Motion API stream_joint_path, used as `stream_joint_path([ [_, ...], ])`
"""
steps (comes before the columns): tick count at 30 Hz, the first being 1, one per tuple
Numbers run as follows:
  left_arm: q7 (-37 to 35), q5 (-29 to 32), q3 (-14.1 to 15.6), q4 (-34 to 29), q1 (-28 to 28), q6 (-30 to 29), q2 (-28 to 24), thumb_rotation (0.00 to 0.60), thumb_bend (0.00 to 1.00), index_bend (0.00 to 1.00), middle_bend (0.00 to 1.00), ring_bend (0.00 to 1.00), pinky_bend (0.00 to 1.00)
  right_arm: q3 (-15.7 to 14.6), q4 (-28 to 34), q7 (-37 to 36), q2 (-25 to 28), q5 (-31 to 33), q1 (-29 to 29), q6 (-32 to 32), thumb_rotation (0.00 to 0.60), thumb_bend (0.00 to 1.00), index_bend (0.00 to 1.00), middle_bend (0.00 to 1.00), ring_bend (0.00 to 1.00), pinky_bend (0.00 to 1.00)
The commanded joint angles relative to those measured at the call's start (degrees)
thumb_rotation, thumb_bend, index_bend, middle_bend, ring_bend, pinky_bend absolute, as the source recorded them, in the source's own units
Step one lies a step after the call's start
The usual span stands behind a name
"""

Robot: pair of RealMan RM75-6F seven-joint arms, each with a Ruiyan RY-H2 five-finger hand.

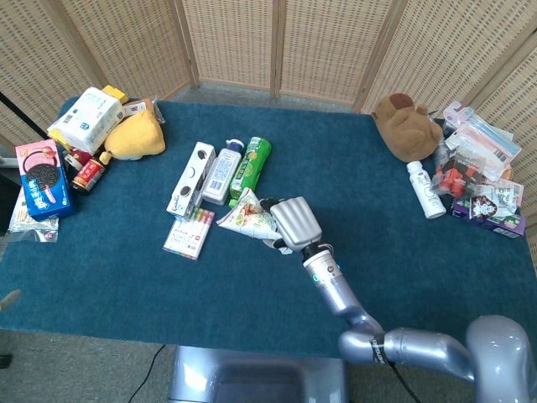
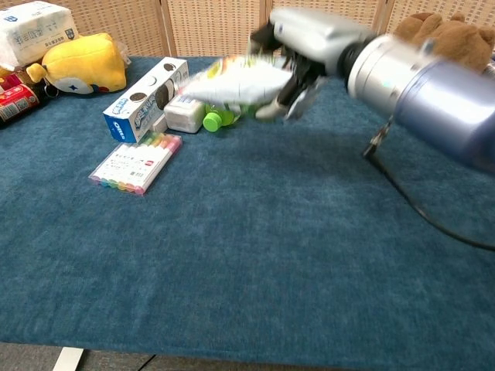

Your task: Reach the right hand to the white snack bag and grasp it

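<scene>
The white snack bag point(image 1: 248, 215) point(image 2: 236, 83) with green print hangs in the air above the blue table, motion-blurred in the chest view. My right hand point(image 1: 290, 223) point(image 2: 309, 40) grips its right end, fingers curled around the crinkled edge. The bag sticks out to the left of the hand, in front of the green bottle point(image 1: 251, 166) point(image 2: 217, 117). Only a fingertip of my left hand shows, at the left edge of the head view.
A marker pack point(image 1: 190, 233), a cookie box point(image 1: 191, 180) and a white bottle point(image 1: 220, 172) lie left of the bag. Plush toys, boxes and cans crowd the far left corner point(image 1: 92, 126). A brown plush point(image 1: 406, 124) and packets sit at the right edge.
</scene>
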State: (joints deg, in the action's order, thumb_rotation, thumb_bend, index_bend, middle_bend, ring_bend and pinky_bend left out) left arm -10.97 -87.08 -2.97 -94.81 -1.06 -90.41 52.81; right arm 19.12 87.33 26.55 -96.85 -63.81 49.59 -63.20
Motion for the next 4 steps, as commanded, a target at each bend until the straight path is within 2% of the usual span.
stream_joint_path([
  [1,-0.51,-0.32,0.23,-0.05,0.05,0.09,-0.23,0.600,0.00,0.00,0.00,0.00,0.00,2.78,12.49,6.63,8.12,-0.44,-1.81,-4.93,0.600,0.22,0.42,0.71,0.63,0.79],
  [4,-0.95,-0.78,0.44,-0.17,0.06,0.09,-0.44,0.600,0.00,0.00,0.00,0.00,0.00,4.06,17.19,9.67,10.16,1.26,-1.52,-5.90,0.600,0.22,0.42,0.71,0.63,0.79],
])
